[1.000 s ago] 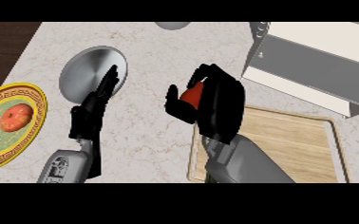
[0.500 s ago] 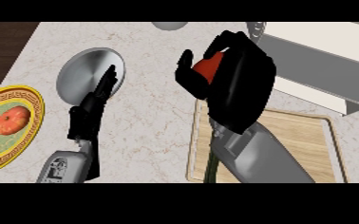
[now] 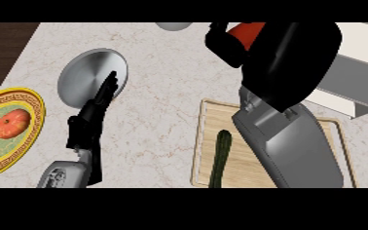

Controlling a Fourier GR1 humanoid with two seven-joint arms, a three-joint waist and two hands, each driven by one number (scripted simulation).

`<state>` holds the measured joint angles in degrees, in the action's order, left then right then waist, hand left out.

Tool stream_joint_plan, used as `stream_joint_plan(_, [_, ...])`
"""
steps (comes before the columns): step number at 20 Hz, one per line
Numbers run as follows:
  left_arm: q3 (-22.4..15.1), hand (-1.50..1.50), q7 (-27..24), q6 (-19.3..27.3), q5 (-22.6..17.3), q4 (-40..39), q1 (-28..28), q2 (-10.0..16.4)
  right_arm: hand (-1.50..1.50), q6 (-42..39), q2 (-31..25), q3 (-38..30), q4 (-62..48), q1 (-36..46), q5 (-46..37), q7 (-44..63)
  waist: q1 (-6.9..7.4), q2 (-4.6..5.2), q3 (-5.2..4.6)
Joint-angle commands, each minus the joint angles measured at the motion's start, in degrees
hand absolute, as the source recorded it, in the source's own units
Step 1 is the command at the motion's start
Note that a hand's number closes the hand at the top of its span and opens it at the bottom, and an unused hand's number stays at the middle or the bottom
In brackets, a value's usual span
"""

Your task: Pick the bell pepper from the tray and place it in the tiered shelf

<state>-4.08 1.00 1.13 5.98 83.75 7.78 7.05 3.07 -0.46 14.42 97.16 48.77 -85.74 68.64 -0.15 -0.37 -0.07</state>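
My right hand (image 3: 287,63) has its fingers and thumb curled round the red bell pepper (image 3: 250,31) at the far right, just left of the tiered shelf (image 3: 343,78). I judge the pepper light, hollow and waxy-slick, so wrapping its broad belly suits better than pinching the stem. My left hand (image 3: 90,122) rests at the left, fingers straight.

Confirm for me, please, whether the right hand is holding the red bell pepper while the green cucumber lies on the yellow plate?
Not quite. The head view shows that the green cucumber lies on the wooden tray, not on the yellow plate. The rest is right: the right hand is holding the red bell pepper.
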Motion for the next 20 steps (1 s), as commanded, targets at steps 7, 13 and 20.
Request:
stream_joint_plan(7, [1.62, 0.0, 1.22, -1.3, -0.85, 0.51, 2.01, 1.09, 1.5, -10.44, -2.04, -13.1, 0.32, 8.1, -4.05, 1.63, 0.31, 0.16, 0.04])
stream_joint_plan(13, [1.13, 0.0, -0.44, -0.01, 0.53, -0.98, 1.65, -0.62, 1.5, -10.47, -5.08, -17.31, -0.18, 6.48, -2.85, -5.26, 0.17, 0.33, 0.05])
stream_joint_plan(20, [0.65, 0.0, 1.16, -1.08, 0.7, -1.49, 3.01, -1.08, 1.5, -2.88, -8.68, -19.63, -11.45, 7.8, -4.34, -10.53, 0.59, 0.49, 0.05])
